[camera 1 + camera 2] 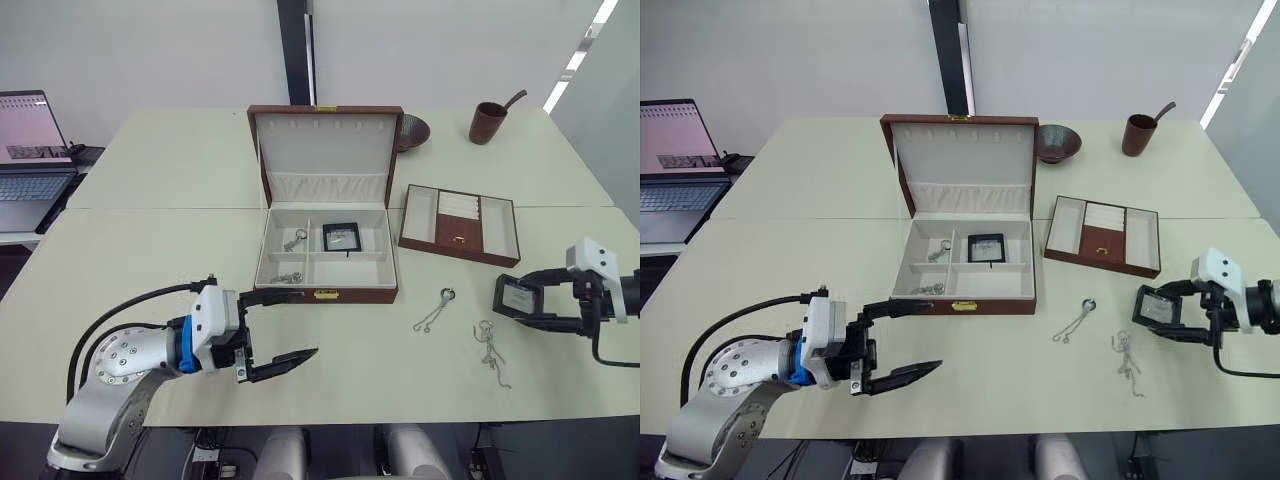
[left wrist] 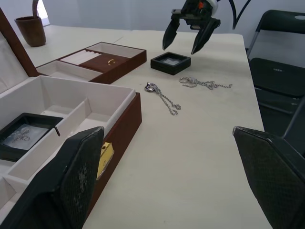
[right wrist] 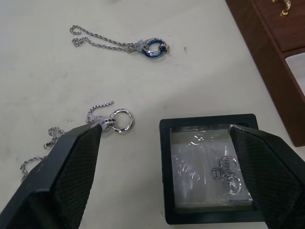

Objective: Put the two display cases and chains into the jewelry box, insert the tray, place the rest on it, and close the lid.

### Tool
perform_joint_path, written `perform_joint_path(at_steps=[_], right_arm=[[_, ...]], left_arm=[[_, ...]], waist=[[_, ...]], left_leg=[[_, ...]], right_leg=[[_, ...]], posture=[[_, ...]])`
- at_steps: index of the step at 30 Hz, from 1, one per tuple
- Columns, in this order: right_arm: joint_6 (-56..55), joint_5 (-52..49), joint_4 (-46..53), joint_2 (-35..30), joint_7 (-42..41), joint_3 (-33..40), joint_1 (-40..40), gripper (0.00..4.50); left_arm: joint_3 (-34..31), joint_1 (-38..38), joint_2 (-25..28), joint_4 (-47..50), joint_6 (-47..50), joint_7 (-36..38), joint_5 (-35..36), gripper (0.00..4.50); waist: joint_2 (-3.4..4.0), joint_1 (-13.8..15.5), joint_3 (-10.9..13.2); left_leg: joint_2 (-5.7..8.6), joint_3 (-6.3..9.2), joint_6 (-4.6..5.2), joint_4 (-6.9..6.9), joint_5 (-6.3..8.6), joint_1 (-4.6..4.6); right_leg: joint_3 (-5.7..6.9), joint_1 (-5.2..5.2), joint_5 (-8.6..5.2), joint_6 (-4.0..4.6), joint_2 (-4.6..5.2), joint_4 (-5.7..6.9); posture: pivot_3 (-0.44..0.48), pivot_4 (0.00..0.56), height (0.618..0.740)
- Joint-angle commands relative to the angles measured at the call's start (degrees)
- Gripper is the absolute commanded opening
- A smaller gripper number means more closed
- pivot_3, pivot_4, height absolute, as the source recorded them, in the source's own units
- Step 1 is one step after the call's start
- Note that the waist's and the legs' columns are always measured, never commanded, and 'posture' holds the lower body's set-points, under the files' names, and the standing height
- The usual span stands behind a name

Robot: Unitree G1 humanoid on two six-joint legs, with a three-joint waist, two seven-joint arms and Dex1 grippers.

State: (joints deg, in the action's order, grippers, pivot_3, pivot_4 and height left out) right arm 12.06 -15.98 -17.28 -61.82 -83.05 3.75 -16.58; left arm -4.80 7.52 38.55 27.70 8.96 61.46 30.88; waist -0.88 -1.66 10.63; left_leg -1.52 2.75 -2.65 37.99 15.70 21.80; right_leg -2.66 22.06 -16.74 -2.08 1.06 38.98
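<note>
The brown jewelry box (image 1: 327, 292) stands open mid-table, lid upright. One black display case (image 1: 340, 237) and some silver chains (image 1: 296, 240) lie in its compartments. The second display case (image 1: 518, 297) rests flat on the table at the right. My right gripper (image 2: 187, 37) hovers open just above it, a finger on either side, not gripping. Two chains (image 1: 436, 310) (image 1: 490, 352) lie loose on the table between box and case. The brown tray (image 1: 460, 250) sits right of the box with a gold handle on its brown cover. My left gripper (image 1: 285, 325) is open and empty by the box's front left corner.
A laptop (image 1: 30, 150) sits on a side desk at the far left. A dark bowl (image 1: 412, 130) and a brown cup with a spoon (image 1: 488, 122) stand behind the box. A black chair (image 2: 279, 71) is beyond the table's right edge.
</note>
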Motion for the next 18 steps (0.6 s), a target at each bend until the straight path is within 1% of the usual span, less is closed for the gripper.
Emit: perform_joint_path(at_steps=[1,5,16,18], right_arm=[[-0.15,1.12,1.78,-0.7,0.58,-0.22,0.06,4.5],[-0.44,1.91,2.52,-0.45,1.24,-0.68,0.57,4.5],[-5.23,5.45,0.72,0.14,3.73,-2.15,3.38,4.5],[-5.79,5.6,0.41,0.59,4.54,-1.86,3.23,4.12]], left_arm=[[0.39,3.92,0.19,3.11,-5.1,1.58,-2.26,4.47],[1.75,5.35,0.03,3.09,-7.65,2.6,-3.27,4.47],[5.33,2.6,-0.11,-0.76,-11.94,4.93,-5.06,4.47],[5.33,2.13,-0.03,-1.04,-11.84,4.91,-4.74,4.5]], waist=[[0.0,-0.13,0.0],[0.02,-0.08,0.0],[0.02,-0.1,0.0],[0.02,-0.11,0.0]], left_leg=[[0.0,0.0,0.0,-0.01,0.0,0.0],[0.02,-0.01,0.0,0.0,0.0,-0.02],[0.03,-0.02,0.0,0.01,0.0,-0.03],[0.03,-0.01,0.0,0.01,0.0,-0.03]], right_leg=[[0.0,0.01,0.0,0.0,-0.01,0.0],[0.0,0.01,0.0,0.01,-0.04,0.01],[0.0,0.0,-0.01,0.02,-0.05,0.01],[0.01,-0.01,-0.01,0.02,-0.08,0.01]], posture=[[0.0,0.15,0.74],[0.0,0.15,0.74],[0.0,0.15,0.74],[0.0,0.15,0.74]])
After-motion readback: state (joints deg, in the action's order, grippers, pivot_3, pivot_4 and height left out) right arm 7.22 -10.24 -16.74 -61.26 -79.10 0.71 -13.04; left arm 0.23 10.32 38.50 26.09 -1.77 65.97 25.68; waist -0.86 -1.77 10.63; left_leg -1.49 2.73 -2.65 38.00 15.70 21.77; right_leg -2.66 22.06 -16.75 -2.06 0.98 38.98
